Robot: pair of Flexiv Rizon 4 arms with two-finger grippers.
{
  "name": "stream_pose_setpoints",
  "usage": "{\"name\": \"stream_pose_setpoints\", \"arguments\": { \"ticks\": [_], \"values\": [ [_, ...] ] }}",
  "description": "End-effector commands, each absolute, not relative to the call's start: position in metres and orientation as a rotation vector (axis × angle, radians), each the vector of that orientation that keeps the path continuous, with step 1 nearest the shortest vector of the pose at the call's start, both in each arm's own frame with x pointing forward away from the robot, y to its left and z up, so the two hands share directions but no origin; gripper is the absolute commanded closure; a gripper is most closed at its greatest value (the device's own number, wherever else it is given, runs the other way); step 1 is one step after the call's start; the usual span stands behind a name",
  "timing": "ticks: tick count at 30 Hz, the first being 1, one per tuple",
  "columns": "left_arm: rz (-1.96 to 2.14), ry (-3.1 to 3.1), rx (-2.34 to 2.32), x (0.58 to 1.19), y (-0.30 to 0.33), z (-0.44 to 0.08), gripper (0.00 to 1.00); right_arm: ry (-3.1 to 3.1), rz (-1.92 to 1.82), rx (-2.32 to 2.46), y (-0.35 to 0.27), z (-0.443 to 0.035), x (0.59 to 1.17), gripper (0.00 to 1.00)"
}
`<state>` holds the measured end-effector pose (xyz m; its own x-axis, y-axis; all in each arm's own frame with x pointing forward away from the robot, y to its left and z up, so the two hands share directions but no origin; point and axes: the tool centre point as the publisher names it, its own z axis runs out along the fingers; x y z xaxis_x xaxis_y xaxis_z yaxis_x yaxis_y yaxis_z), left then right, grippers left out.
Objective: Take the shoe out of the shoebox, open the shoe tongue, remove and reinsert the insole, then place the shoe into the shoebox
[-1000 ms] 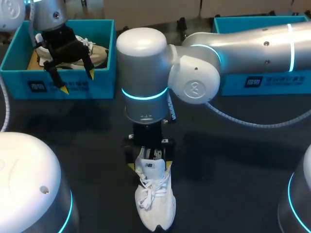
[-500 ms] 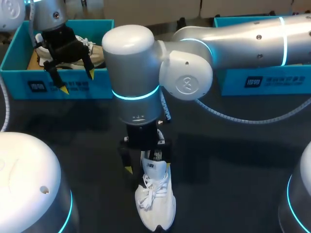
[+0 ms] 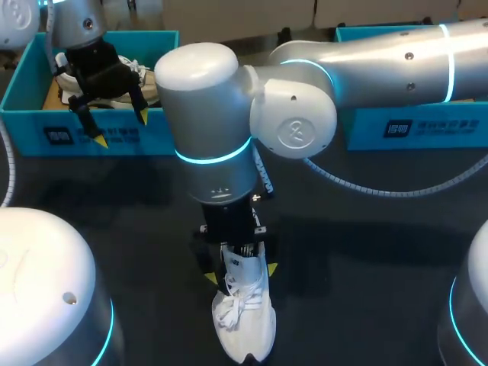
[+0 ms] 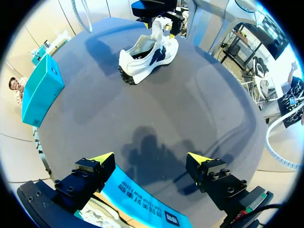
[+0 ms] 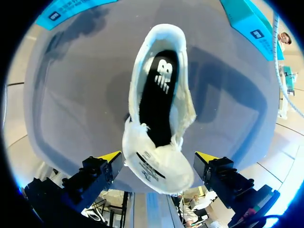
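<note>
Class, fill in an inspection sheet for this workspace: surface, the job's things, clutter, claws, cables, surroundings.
Surface: dark table, bare around the shoe.
Job's things: white shoe out on the table, tongue pulled back, black insole lying inside; left shoebox holds a second shoe; right shoebox has its inside hidden by the arm.
Clutter: nothing seen.
Claws: right claw open, straddling the shoe's tongue; left claw open and empty over the left shoebox's front wall.
Cables: ribbed cable loops from the right arm over the table.
Surroundings: nothing seen reaching over the table.
</note>
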<state>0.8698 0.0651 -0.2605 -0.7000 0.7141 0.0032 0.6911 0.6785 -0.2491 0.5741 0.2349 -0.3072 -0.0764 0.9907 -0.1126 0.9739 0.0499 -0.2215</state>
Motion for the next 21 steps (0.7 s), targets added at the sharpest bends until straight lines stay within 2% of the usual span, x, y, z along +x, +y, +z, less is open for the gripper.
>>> {"name": "stream_pose_setpoints", "arguments": {
  "ticks": [1,21],
  "values": [
    [0.348,-2.786,-1.170,0.869,0.065,-0.260,0.00,-2.081,0.314,-2.311,0.233,-0.298,0.561,0.00],
    [0.348,-2.786,-1.170,0.869,0.065,-0.260,0.00,-1.919,0.333,-2.379,0.269,-0.295,0.513,0.00]
  ]
}}
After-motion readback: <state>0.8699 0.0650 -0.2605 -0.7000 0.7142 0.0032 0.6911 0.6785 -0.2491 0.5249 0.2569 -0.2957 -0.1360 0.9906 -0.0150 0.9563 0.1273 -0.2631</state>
